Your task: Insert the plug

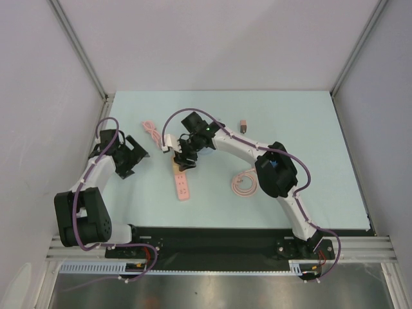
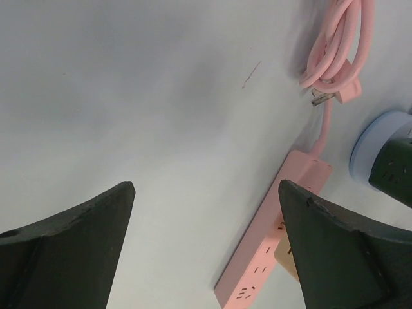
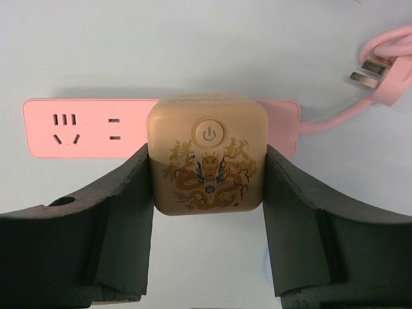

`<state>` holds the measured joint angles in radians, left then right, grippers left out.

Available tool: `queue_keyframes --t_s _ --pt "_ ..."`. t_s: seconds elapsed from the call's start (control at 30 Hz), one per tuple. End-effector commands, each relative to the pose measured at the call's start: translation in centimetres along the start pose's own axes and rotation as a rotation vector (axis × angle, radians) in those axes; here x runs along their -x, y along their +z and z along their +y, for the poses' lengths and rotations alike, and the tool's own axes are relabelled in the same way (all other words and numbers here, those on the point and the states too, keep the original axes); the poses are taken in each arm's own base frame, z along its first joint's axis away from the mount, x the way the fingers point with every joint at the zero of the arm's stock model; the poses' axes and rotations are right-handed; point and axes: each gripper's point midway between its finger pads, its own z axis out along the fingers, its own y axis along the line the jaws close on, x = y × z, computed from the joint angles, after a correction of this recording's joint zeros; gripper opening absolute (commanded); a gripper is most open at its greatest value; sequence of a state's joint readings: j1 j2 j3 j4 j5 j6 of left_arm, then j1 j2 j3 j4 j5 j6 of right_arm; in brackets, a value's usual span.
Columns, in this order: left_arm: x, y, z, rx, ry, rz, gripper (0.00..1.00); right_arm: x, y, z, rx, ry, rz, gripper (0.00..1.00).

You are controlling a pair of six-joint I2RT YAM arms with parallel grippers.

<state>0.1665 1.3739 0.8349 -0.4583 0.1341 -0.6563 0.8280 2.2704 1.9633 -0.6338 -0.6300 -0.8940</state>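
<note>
Top external: The pink power strip is seen lying flat on the table. The right gripper is poised at the strip's far end. The left gripper is parked well to the left of the strip, with nothing carried.

Left wrist: The left gripper is seen spread wide and empty, and the strip is out beyond its right finger. A tan body is glimpsed against the strip's right side.

Right wrist: The tan cube plug, printed with a dragon and a power button, is clamped by its sides in the right gripper. It is held over the cord end of the strip.

Assessment: Pick-up and alignment over the strip are judged complete. Whether the pins are seated cannot be told, so the push home and the release are taken as outstanding.
</note>
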Motion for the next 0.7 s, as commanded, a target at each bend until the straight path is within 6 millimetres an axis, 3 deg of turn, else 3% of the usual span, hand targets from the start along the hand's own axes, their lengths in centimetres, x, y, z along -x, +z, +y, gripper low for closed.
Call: queue_keyframes --t_s 0.0,0.4,0.67 --pt "1.7 -0.8 -1.1 -0.032 0.013 -0.044 1.00 -1.5 0.8 1.0 0.031 0.021 0.047 0.00" --pt "2.0 -0.9 -0.5 -0.010 -0.006 -0.059 1.00 -5.8 3.6 2.3 0.013 0.037 0.210 0.00" --pt "2.2 -0.9 0.2 0.009 -0.041 -0.065 1.00 -10.0 5.0 4.3 0.048 0.110 0.297 0.00"
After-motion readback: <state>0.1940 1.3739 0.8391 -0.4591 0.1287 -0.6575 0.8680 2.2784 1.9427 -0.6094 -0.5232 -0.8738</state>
